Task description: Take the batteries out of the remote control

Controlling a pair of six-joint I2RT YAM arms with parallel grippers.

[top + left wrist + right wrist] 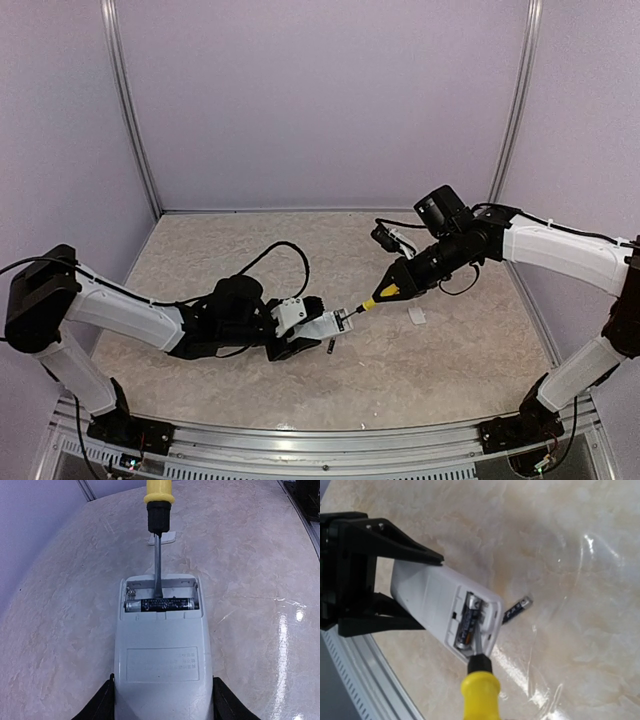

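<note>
The white remote control (162,650) lies back side up, its battery compartment open. My left gripper (162,707) is shut on its near end, one finger (97,705) on each side. One dark battery (160,604) lies across the compartment; the slot beside it holds none. A second battery (516,610) lies loose on the table just beyond the remote's end. My right gripper (393,288) is shut on the yellow-handled screwdriver (480,695). The screwdriver's shaft (157,565) reaches into the compartment with its tip against the seated battery.
The small white cover piece (417,316) lies on the marbled table to the right of the screwdriver; it also shows in the left wrist view (167,537). A metal rail (365,680) runs along the table's near edge. Lilac walls enclose the table.
</note>
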